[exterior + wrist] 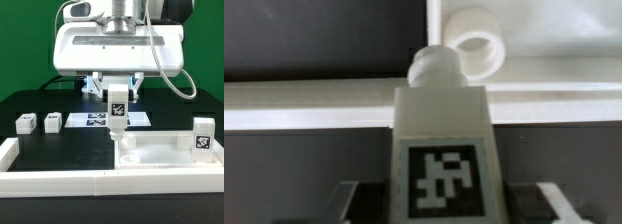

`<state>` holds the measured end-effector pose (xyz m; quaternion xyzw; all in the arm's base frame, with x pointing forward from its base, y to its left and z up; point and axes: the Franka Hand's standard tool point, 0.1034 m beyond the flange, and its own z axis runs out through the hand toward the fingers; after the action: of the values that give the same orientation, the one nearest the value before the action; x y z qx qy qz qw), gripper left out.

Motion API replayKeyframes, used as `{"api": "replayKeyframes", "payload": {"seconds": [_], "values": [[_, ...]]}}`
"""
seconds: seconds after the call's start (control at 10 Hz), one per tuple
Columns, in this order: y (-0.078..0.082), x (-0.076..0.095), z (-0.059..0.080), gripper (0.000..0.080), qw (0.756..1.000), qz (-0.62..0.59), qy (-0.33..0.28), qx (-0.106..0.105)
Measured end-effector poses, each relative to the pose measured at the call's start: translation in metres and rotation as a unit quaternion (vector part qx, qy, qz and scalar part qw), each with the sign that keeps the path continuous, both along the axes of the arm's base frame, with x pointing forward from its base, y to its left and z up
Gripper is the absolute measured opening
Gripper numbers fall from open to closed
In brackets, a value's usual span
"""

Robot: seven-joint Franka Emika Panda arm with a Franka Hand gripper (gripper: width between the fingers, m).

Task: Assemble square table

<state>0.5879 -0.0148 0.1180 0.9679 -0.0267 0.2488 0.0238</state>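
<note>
**Gripper [117, 98] closed on a white tagged leg [117, 108], held upright at the exterior view's left end of the tabletop [160, 153].**

From the exterior view's left: a long white bar [50, 182] runs along the front of the black desk [65, 148]. Behind it, one loose leg [25, 123] and a second loose leg [50, 121] lie side by side, well apart from the tabletop. The marker board [80, 120] lies flat behind the gripper. In the wrist view the held leg's tag [441, 175] faces the camera, with a dark finger [349, 202] on either side. The leg's rounded tip [434, 66] is just beside a ring-shaped socket [484, 48] on the tabletop; whether they touch cannot be told. On the exterior view's right, the tabletop rests on the desk, with a tagged block [204, 136] upright at its right end.
</note>
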Motion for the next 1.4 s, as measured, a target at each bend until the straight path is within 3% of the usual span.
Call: {"api": "replayKeyframes", "payload": {"seconds": [0.6,0.9,1.4], "values": [[-0.010,0.014,-0.008,0.0291,1.000,-0.011,0.013,0.011],[0.001,0.015,-0.020,0.0291,1.000,-0.003,0.017,0.011],[0.012,0.016,-0.027,0.0291,1.000,0.008,0.019,0.010]]}}
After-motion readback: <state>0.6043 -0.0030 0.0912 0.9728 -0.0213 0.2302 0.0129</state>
